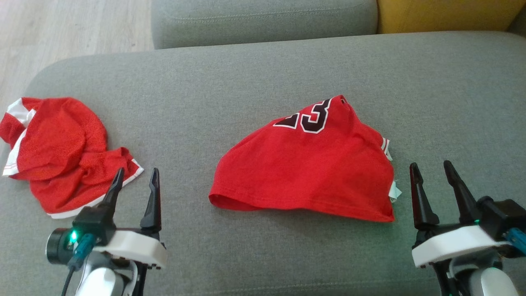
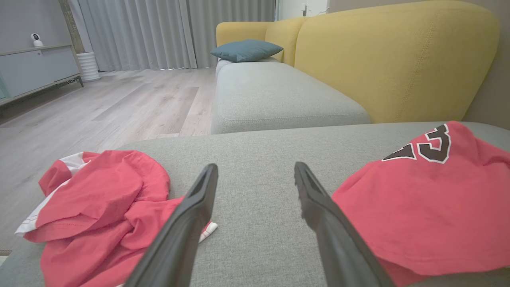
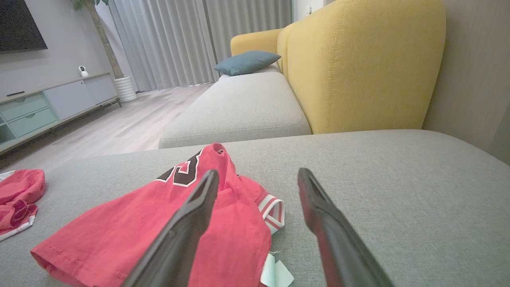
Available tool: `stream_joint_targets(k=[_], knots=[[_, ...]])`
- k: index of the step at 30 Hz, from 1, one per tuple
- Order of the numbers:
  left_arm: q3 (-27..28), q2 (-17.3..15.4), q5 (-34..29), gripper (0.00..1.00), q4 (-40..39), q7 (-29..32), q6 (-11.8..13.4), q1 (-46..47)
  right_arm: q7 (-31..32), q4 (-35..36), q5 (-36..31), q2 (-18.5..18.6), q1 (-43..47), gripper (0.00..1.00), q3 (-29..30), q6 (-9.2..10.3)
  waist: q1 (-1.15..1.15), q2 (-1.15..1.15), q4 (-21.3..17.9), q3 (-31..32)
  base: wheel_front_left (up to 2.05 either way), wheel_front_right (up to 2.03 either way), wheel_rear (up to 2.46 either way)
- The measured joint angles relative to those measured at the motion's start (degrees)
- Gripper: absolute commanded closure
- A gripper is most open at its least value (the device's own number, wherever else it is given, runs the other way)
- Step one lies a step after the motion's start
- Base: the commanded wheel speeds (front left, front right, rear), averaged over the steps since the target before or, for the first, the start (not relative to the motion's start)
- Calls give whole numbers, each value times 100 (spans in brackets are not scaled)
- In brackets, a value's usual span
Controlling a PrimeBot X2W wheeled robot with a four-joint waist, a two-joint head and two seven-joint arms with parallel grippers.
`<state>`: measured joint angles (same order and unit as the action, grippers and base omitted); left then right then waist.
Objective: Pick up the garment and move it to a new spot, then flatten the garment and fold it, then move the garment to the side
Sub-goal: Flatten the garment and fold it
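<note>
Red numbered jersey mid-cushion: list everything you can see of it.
The red jersey with a black, white-outlined number lies in a loose, rumpled mound near the middle of the grey fabric sofa cushion. It looks like soft matte knit. The number sits on the raised far peak, partly folded away. At its right edge show red-and-white striped trim and a white tag; a stitched hem faces the robot. Only the cushion touches it; the open right gripper stands beside it, apart.

Soft, even daylight fills the head view, with a faint shadow under the jersey (image 1: 312,172) and no glare, while both wrist views are brighter and paler, lit from the curtains (image 2: 159,32), bowed at the edges, their near fingers (image 2: 179,235) large and slightly soft.
</note>
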<state>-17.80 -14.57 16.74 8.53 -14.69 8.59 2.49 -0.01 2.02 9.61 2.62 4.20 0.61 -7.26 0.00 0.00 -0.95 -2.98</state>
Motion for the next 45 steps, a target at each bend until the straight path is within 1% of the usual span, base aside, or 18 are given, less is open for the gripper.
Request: stream_joint_targets(k=[6,11,14,19,22,27,31,34,35,38,39,40,41,45], knots=[[-143,0,-3,0,13,82,-11,20,0,0,2,0,-6,0,-2,0,0,0,-9,-66,0,0,0],[-572,38,-144,0,47,350,-214,265,0,11,18,0,-17,0,-9,0,0,0,-33,-207,0,0,0],[-934,204,-188,0,112,587,-449,576,0,20,18,0,-48,0,-22,0,0,0,-65,-317,0,0,0],[-1693,615,-264,0,434,1159,-970,1087,-8,26,49,-1,-232,0,-60,0,0,0,-153,-533,0,0,0],[-1989,783,-265,0,708,1500,-1166,1298,-19,18,49,-1,-337,0,-86,0,0,0,-246,-644,0,0,0],[-2234,856,-264,0,1067,1798,-1273,1572,-45,-7,59,-1,-387,0,-92,0,0,0,-385,-792,0,0,0],[-2442,931,-263,0,1394,2007,-1415,1828,-85,-60,108,-1,-460,0,-96,0,0,0,-520,-941,0,0,0],[-2586,958,-265,0,1546,2022,-1447,1967,-112,-74,122,-1,-560,0,-88,0,0,0,-606,-1041,0,0,0],[-2622,960,-327,0,1713,2091,-1461,2050,-152,-94,153,-1,-612,0,-86,0,0,0,-651,-1096,0,0,0],[-2633,968,-365,0,1933,2116,-1410,2171,-158,-116,159,-1,-626,0,-93,0,0,0,-706,-1165,0,0,0],[-2635,981,-367,5,1971,2114,-1405,2220,-160,-131,176,-1,-628,0,-97,0,0,0,-723,-1181,0,0,0],[-2633,998,-381,55,2008,2108,-1401,2278,-192,-151,198,-1,-633,0,-100,0,0,0,-738,-1192,0,0,0],[-2632,1010,-398,100,2053,2059,-1361,2326,-208,-168,209,-1,-643,0,-104,0,0,0,-750,-1200,0,0,0],[-2618,1012,-399,100,2095,1831,-1304,2388,-237,-236,209,-1,-723,0,-97,0,0,0,-752,-1179,0,0,0]])
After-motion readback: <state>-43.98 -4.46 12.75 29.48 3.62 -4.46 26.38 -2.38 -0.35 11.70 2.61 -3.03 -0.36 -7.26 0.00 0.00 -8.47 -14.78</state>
